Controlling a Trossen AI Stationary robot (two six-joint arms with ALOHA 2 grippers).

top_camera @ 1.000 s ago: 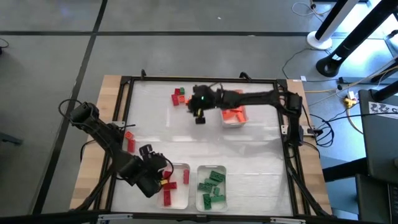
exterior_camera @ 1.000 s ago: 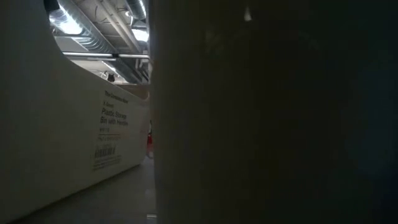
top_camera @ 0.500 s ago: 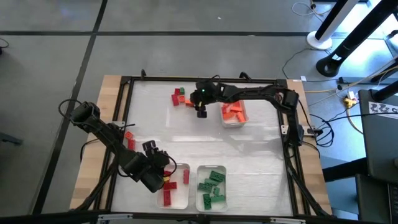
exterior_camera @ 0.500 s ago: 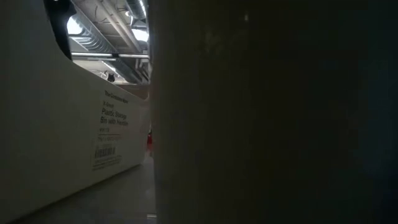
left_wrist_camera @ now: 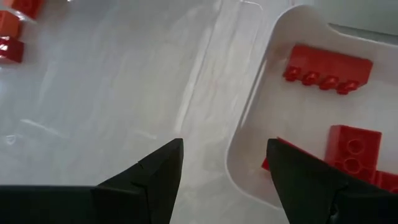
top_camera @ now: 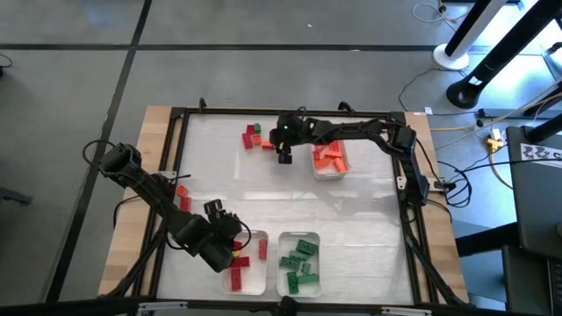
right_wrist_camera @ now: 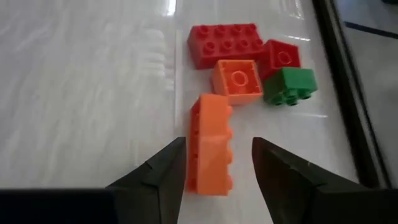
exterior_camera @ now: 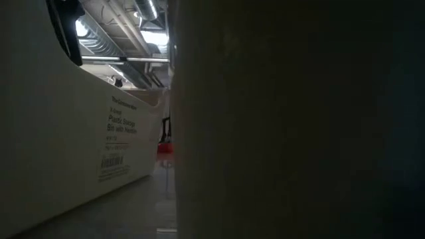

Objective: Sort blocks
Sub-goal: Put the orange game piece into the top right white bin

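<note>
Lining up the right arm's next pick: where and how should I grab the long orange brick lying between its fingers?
Grip the long orange brick across its two long side walls, near mid-length, coming straight down from above. It lies on its side, studs facing sideways, lengthwise between the open right gripper fingers. Its end sits close to the small orange brick, so stay clear of that end.

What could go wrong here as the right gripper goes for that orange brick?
The right gripper, open, straddles the long orange brick, which touches the small orange brick; closing could nudge that cluster. The left gripper, open, straddles the rim of the red tray; dropping lower might strike the rim and shift the tray.
</note>
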